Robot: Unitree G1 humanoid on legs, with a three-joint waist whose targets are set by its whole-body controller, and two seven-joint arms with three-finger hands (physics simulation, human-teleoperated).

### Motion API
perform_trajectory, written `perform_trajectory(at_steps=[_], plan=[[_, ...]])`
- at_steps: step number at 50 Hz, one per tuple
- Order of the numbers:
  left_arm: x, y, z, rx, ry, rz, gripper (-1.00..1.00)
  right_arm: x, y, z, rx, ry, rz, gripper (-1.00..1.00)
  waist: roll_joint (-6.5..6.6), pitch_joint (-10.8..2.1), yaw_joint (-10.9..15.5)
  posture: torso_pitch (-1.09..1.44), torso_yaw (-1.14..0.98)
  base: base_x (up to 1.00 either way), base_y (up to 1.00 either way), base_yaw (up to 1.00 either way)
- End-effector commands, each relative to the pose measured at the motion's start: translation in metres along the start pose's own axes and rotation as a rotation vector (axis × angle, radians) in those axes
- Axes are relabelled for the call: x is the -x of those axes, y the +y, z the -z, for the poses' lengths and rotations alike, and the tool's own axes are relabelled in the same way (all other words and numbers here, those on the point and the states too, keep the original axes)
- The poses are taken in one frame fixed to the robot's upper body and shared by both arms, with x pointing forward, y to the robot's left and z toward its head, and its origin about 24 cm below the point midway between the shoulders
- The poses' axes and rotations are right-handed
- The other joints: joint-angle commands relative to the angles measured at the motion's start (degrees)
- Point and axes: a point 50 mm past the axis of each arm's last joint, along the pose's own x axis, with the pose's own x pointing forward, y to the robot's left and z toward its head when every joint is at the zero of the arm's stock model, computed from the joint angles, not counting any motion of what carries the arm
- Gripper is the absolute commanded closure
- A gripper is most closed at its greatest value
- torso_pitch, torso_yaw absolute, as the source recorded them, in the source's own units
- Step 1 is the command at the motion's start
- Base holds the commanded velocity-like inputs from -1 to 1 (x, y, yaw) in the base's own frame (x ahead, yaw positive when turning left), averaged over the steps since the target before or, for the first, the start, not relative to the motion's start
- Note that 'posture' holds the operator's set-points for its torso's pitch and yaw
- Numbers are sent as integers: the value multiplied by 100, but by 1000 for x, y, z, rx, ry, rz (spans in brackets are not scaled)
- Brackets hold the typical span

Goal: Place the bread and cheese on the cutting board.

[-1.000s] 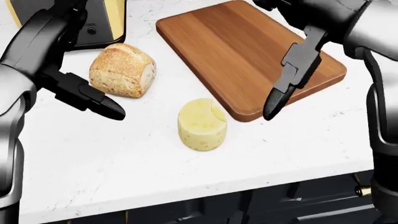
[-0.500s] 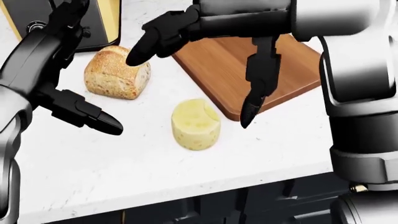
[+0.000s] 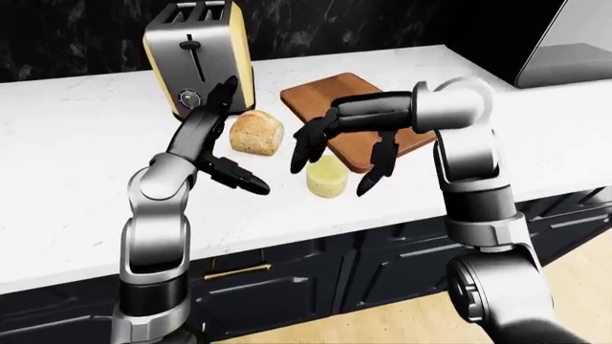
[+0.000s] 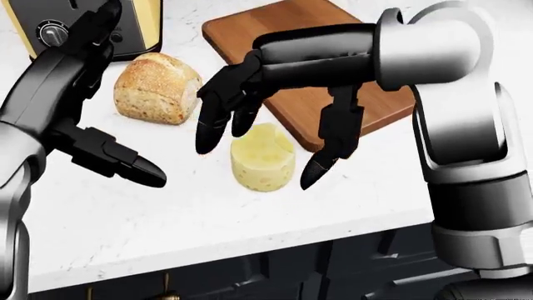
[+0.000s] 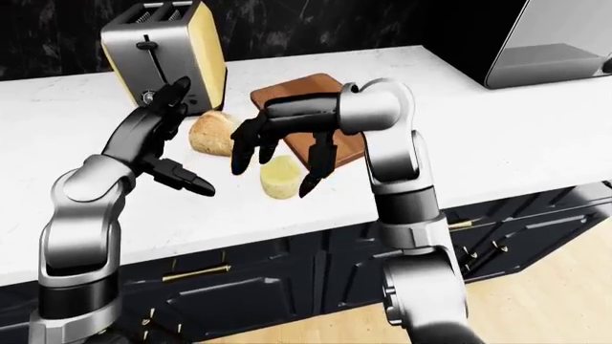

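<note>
Cheese is partly masked in the head view: the dark fingers of the right hand hang over its left edge and another finger drops past its right side, so whether any tip touches it cannot be told. The cutting board is partly covered by the right hand, its upper part and much of its lower part showing, and the toaster is cut off at the top left of the head view though whole in the left-eye view. The cheese is a short pale yellow cylinder with small holes and a notch cut from its top, standing on the white marbled desk just beside the board's lower edge and not on it. The bread is a stubby crusty golden loaf with a paler cut end, lying on the desk between the toaster and the board, off the board as well. The right hand is spread, its fingers straddling the cheese from above without closing round it. The left hand is open too, fingers splayed, empty, left of the bread. Against half a second ago, the right hand has come lower and nearer, from over the board's left corner to directly over the cheese; the left hand, bread and cheese lie much as before.
</note>
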Motion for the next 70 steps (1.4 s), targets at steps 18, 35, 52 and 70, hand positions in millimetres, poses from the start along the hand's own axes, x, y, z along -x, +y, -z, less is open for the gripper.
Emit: perform_trajectory(at_steps=[18, 35, 52, 70], plan=[[2, 5, -15, -28, -73, -29, -100, 3, -27, -3, 85, -18, 90, -11, 22, -200, -10, 0, 0, 0, 0, 0], [4, 4, -10, -19, -67, -30, -100, -10, -22, 15, 98, 4, 76, -22, 23, -208, -13, 0, 0, 0, 0, 0], [5, 1, -8, -18, -65, -26, -100, -15, -7, 24, 80, 12, 61, -26, 9, -198, -7, 0, 0, 0, 0, 0], [7, -3, -4, -12, -62, -18, -100, -23, 9, 29, 35, -13, 89, -22, 6, -222, 5, 0, 0, 0, 0, 0]])
